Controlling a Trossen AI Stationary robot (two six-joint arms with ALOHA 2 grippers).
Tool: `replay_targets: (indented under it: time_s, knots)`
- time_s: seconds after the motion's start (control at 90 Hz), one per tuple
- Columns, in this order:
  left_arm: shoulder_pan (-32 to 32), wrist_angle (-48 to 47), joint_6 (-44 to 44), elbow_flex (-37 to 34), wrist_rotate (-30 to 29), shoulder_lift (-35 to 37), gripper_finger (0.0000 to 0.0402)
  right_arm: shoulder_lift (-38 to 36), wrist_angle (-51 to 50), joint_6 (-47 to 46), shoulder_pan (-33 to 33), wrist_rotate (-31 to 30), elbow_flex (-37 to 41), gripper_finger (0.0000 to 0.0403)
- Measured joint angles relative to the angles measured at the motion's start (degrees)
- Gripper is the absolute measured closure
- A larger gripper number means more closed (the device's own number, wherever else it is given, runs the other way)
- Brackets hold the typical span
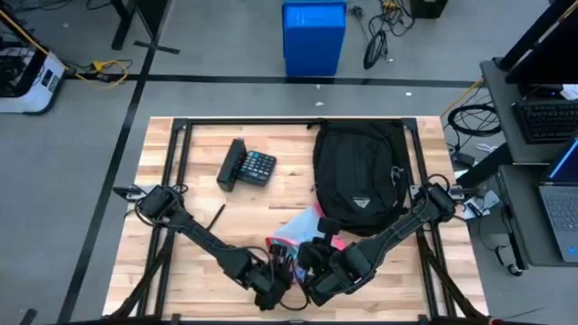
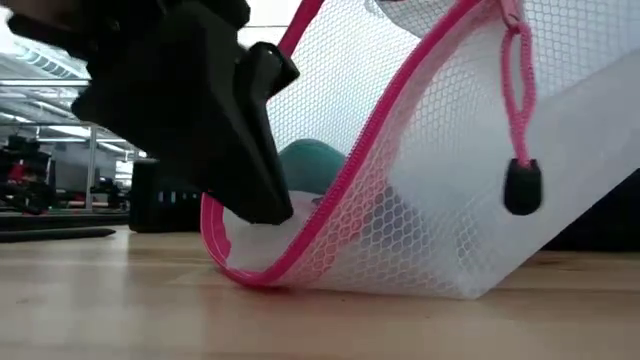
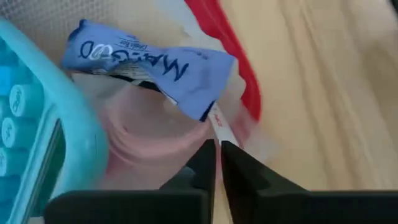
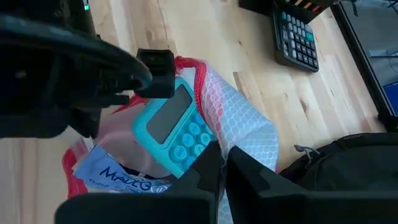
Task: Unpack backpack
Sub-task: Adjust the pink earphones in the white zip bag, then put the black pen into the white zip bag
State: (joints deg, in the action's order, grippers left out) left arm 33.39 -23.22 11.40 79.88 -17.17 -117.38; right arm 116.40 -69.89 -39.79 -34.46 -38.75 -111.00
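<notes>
- Backpack (image 1: 359, 176) lying on the table's (image 1: 199, 262) far right part, logo patch up, well clear of the black calculator (image 1: 247, 167) to its left.
- Mesh pouch (image 1: 302, 227) with pink zipper already out, lying just in front of the backpack, mouth gaping toward the left arm.
- Left gripper (image 3: 218, 163) at the pouch mouth, fingers nearly together, apparently pinching the thin edge of a clear pink inner bag (image 3: 149, 137); firm hold not certain.
- Right gripper (image 4: 222, 163) on the pouch's mesh side, fingers close together on the fabric, pinning it.
- Inside: teal calculator (image 4: 171, 127) and a blue wrapper (image 3: 149, 59).
- Step in hand, by judgement: emptying the pouch.
- To do well: keep the right pinch steady as anchor, draw left straight out along the opening, slowly, so the zipper (image 2: 520, 120) edge does not snag.
- Risk: thin plastic slipping from the left fingers; regrip deeper if it does.
</notes>
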Motion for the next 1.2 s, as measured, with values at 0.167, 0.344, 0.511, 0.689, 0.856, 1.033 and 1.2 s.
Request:
replay_targets:
  time_s: [0.167,0.344,0.511,0.689,0.856,1.033,1.2]
  knots:
    - [-1.42,1.40,-1.42,0.05,-0.43,-0.78,0.0398,0.00,-0.01,0.21,0.00,-0.02,-0.01,0.0403]
    - [-3.61,5.86,-2.56,0.07,-0.90,-4.38,0.0398,0.00,0.37,0.68,0.00,-0.01,-0.02,0.0403]
    - [-4.41,8.53,-5.64,0.21,-2.70,-5.99,0.0398,0.00,0.94,0.68,0.00,0.01,0.00,0.0403]
    - [-4.11,6.97,-7.92,1.39,-12.77,-5.84,0.0398,0.00,1.85,1.52,0.00,0.09,0.00,0.0403]
    - [-3.37,6.99,-10.63,3.22,-21.72,-5.16,0.0398,0.00,2.09,1.58,0.00,0.02,-0.02,0.0403]
    - [-1.35,3.99,-10.49,3.54,-22.28,-3.85,0.0398,0.00,2.08,1.73,0.00,0.01,0.00,0.0403]
    - [2.21,-1.83,-9.96,3.61,-22.30,0.23,0.0398,0.00,2.10,1.90,0.00,-0.06,0.00,0.0403]
